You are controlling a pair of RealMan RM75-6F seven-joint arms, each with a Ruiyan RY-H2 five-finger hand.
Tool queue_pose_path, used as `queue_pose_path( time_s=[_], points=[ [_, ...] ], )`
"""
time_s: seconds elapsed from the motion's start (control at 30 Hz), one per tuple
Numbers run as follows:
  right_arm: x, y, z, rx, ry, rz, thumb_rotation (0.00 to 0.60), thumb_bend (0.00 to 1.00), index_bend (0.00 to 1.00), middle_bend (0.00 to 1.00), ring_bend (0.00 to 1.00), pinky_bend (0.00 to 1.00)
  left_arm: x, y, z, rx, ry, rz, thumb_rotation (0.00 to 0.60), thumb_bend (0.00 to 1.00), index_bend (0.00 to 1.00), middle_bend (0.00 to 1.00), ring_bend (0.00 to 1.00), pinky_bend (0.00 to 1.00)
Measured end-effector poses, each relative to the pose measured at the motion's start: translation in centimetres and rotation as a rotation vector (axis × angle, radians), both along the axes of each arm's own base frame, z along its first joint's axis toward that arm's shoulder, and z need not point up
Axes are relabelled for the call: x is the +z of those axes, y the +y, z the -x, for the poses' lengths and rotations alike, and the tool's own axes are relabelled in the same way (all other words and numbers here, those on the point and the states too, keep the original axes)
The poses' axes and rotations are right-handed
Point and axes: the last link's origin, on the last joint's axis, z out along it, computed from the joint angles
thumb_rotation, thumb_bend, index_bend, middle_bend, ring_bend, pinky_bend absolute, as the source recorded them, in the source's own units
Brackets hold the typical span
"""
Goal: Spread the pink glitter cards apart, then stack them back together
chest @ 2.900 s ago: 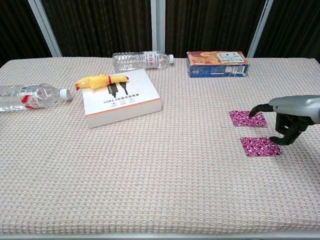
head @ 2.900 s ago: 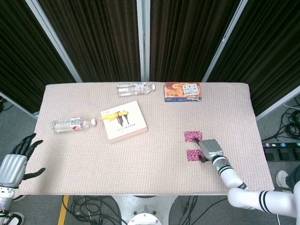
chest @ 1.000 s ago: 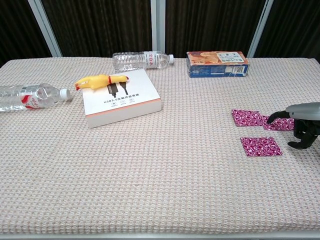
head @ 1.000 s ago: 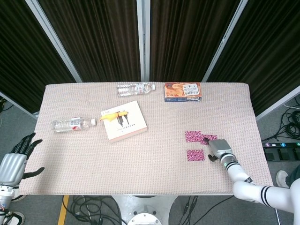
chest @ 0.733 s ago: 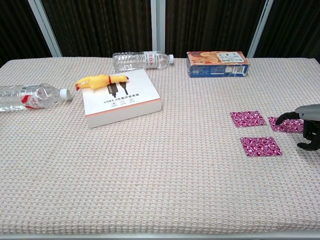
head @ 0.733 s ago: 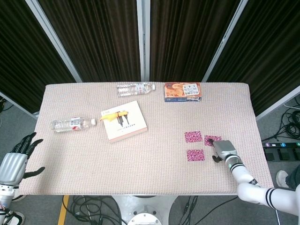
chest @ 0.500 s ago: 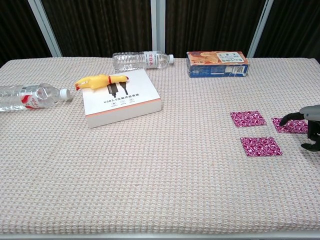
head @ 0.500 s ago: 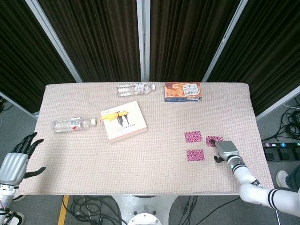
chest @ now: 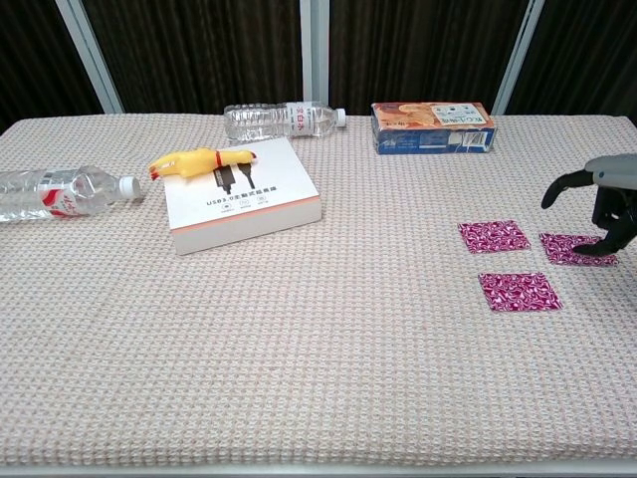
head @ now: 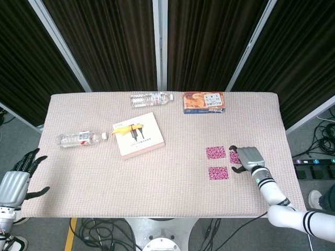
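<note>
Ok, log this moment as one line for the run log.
phase: spread done | pink glitter cards: three, flat, apart | right hand: above rightmost card, holding nothing | left hand: off table, idle

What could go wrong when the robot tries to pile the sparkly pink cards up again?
The three cards lie flat on the bumpy tablecloth, so the right hand may struggle to get its fingers under one. The rightmost card sits near the table's right side and might get pushed off.

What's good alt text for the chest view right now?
Three pink glitter cards lie apart on the woven table, the right hand low and partly open over the rightmost; behind sit a white box, rubber chicken, two bottles and a carton.
</note>
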Motion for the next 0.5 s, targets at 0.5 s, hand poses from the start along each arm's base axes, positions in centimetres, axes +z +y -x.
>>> queue_pose_path(
  time_s=[0.5],
  points=[
    [-2.9, -2.8, -2.7, 0.264, 0.224, 0.096, 0.600, 0.00, 0.32, 0.89, 0.94, 0.96, 0.1, -0.1, 0.5, 0.010, -0.010, -0.002, 0.600, 0.00, 0.21, 0.14, 0.09, 0.23]
  ],
)
